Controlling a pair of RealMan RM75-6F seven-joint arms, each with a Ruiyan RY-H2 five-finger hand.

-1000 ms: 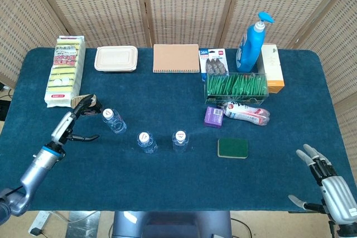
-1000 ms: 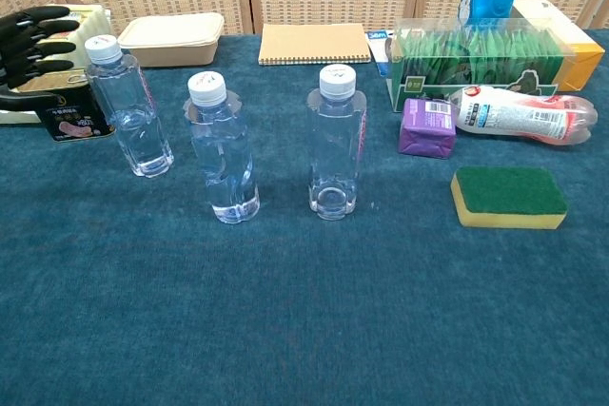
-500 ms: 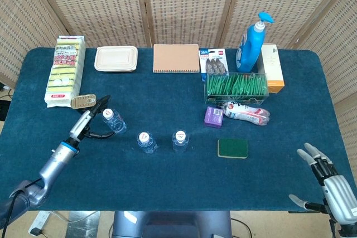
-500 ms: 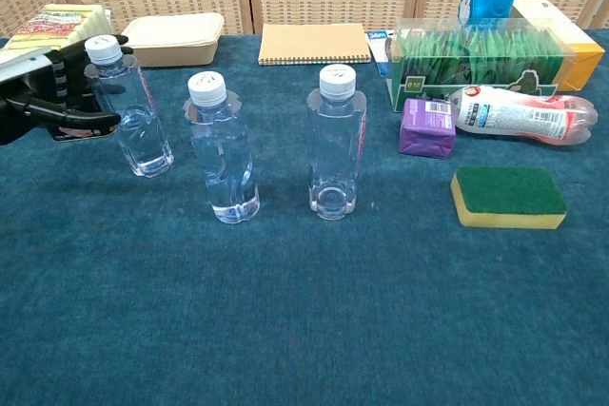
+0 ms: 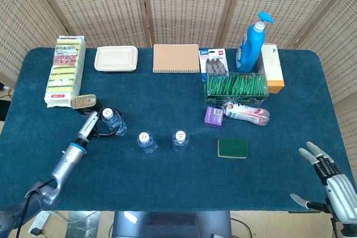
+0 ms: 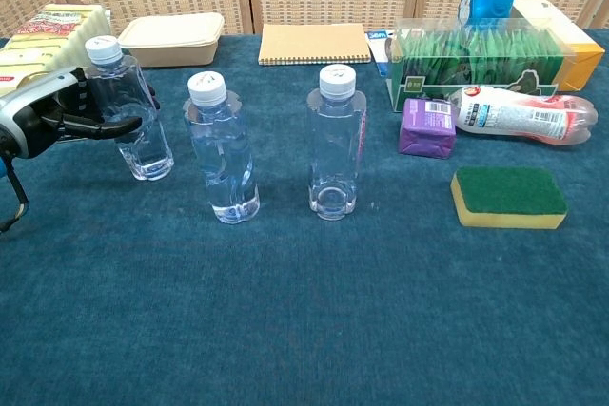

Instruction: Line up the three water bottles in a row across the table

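Observation:
Three clear water bottles with white caps stand on the blue table. The left bottle [image 5: 112, 120] [image 6: 134, 113] sits a little farther back than the middle bottle [image 5: 146, 141] [image 6: 225, 155] and the right bottle [image 5: 179, 140] [image 6: 336, 145]. My left hand [image 5: 95, 127] [image 6: 78, 110] wraps around the left bottle, its thumb across the front and its fingers behind. My right hand [image 5: 328, 179] hangs open past the table's front right corner, holding nothing.
A small tin [image 5: 83, 101] lies just behind the left hand. A green sponge [image 5: 232, 147] [image 6: 508, 197], a purple box [image 5: 213, 116] and a pink-labelled plastic bottle lie to the right of the bottles. A sponge pack [image 5: 65, 69], a lunch box [image 5: 116, 58], a notebook [image 5: 176, 58] and a blue pump bottle [image 5: 250, 44] line the back.
My left hand moved right from beside the tin to the left bottle and closed its fingers around it. The bottles and the right hand have stayed put.

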